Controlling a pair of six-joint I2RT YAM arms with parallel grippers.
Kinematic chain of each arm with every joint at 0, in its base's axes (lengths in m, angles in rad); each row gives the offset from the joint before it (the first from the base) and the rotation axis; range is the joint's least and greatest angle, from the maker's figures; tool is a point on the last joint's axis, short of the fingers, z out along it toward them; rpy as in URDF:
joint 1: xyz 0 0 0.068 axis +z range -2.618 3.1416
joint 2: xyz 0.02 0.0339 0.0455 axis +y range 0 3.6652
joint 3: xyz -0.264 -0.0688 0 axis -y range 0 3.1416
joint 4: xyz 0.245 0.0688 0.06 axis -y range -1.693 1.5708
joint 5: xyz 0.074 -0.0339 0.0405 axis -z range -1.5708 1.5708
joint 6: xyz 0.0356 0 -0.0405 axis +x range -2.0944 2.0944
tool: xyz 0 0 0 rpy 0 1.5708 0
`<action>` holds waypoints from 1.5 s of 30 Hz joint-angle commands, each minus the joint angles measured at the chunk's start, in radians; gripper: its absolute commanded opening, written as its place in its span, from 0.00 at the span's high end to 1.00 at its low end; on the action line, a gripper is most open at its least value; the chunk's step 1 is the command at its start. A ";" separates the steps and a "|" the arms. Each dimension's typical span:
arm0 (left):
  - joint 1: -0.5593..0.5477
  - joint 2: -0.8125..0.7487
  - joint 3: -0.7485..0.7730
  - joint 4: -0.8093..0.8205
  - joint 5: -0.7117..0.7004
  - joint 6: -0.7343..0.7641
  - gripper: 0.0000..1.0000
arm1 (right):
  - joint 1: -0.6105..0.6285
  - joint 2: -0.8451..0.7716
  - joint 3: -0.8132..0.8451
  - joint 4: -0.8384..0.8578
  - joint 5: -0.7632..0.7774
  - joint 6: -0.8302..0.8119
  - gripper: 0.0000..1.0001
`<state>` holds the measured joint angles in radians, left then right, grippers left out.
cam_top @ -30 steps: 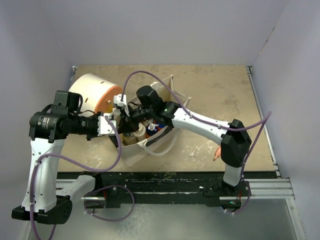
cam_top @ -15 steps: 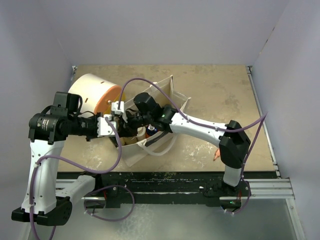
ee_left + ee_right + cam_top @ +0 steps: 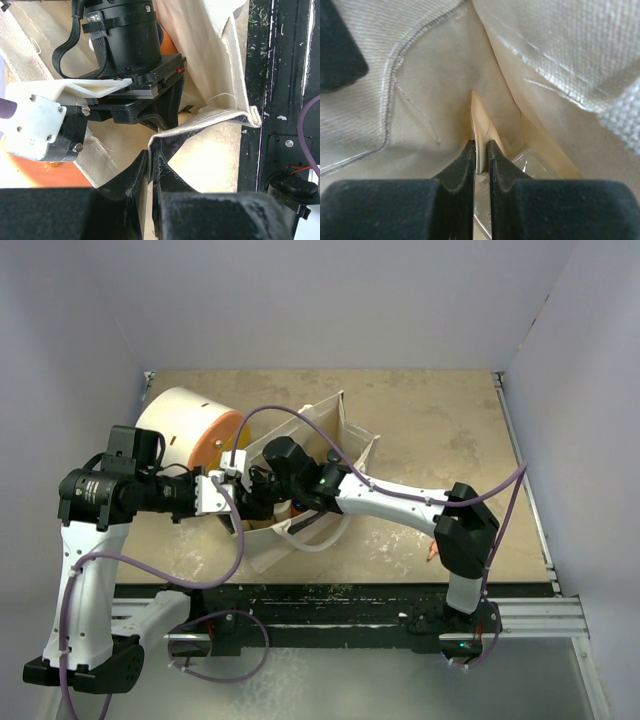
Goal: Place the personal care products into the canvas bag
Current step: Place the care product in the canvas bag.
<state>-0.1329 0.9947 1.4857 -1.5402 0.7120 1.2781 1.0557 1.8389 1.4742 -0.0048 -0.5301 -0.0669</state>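
Left gripper (image 3: 150,161) clamped on the near rim of the cream canvas bag (image 3: 220,107), mouth open. Right gripper (image 3: 481,150) deep inside, fingers nearly together around a thin pale edge; cannot tell if it grips. Small orange bottle (image 3: 169,47) beside its wrist, already bagged. Probably near done.

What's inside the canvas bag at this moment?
The right gripper is inside the canvas bag, fingers shut on a thin beige product. An orange bottle shows beside its wrist. The arm covers much of the rest of the interior.
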 commanded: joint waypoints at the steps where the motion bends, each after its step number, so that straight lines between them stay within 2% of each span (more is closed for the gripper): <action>1: 0.004 -0.005 -0.026 -0.008 0.004 0.026 0.91 | 0.033 0.003 -0.028 0.002 0.027 0.068 0.93; 5: 0.004 -0.003 -0.033 -0.009 0.004 0.021 0.93 | 0.040 -0.004 -0.049 0.015 0.076 0.074 0.93; 7: 0.004 -0.002 -0.032 -0.009 0.007 0.010 0.96 | 0.040 -0.005 -0.046 0.008 0.090 0.079 0.94; 11: 0.004 -0.010 -0.040 -0.009 0.006 -0.001 0.97 | 0.040 -0.011 -0.027 -0.022 0.062 0.084 0.96; 13: 0.004 -0.015 -0.050 -0.009 -0.014 -0.003 0.92 | 0.041 -0.017 -0.014 -0.036 0.069 0.069 0.96; 19: 0.003 -0.034 -0.089 -0.010 -0.056 -0.025 0.69 | 0.039 -0.032 -0.004 -0.045 0.069 0.054 0.97; 22: 0.003 -0.044 -0.108 -0.009 -0.059 -0.010 0.66 | 0.038 -0.031 0.005 -0.049 0.066 0.052 0.98; 25: 0.003 -0.034 -0.116 -0.009 -0.050 -0.008 0.73 | 0.038 -0.023 0.018 -0.057 0.059 0.048 0.98; 27: 0.003 -0.025 -0.109 -0.009 -0.034 -0.017 0.83 | 0.038 -0.015 0.028 -0.064 0.055 0.047 0.98; 29: 0.003 -0.020 -0.091 -0.009 -0.018 -0.028 0.99 | 0.038 -0.010 0.034 -0.069 0.047 0.044 0.98; 39: 0.003 -0.051 0.037 -0.009 0.092 -0.055 1.00 | 0.038 0.022 0.050 -0.083 0.029 0.036 0.97; 45: 0.002 -0.060 0.048 -0.009 0.088 -0.050 1.00 | 0.038 0.023 0.032 -0.077 0.039 0.029 0.97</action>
<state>-0.1329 0.9726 1.4582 -1.5745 0.6998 1.2327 1.0832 1.8458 1.4937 -0.0547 -0.4679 -0.0322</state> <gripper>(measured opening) 0.009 0.120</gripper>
